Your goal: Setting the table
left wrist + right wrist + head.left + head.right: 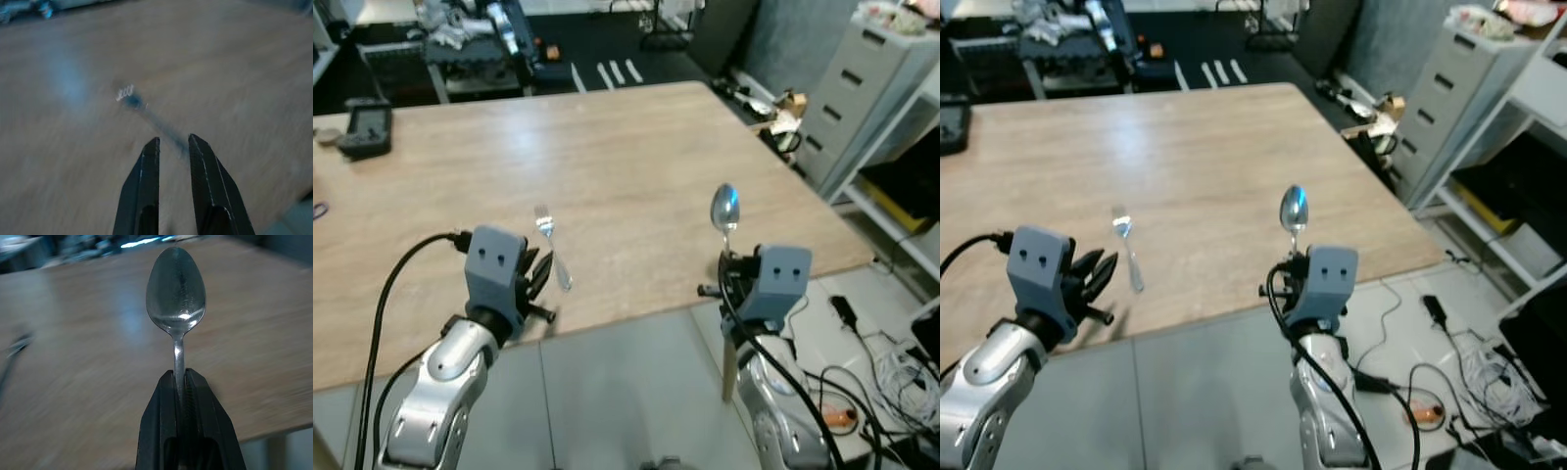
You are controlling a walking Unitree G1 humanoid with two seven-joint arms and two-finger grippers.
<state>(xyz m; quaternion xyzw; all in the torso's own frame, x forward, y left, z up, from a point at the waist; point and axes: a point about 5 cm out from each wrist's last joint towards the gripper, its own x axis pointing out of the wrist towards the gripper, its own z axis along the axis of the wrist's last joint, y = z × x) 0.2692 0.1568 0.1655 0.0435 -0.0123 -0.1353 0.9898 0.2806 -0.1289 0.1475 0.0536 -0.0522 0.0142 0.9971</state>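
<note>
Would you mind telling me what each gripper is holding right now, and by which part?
The right gripper holds the spoon by its handle, bowl pointing forward. The left gripper holds nothing; the fork lies on the table.

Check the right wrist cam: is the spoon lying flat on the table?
No. The right gripper is clamped on the spoon by its handle, holding it above the table.
</note>
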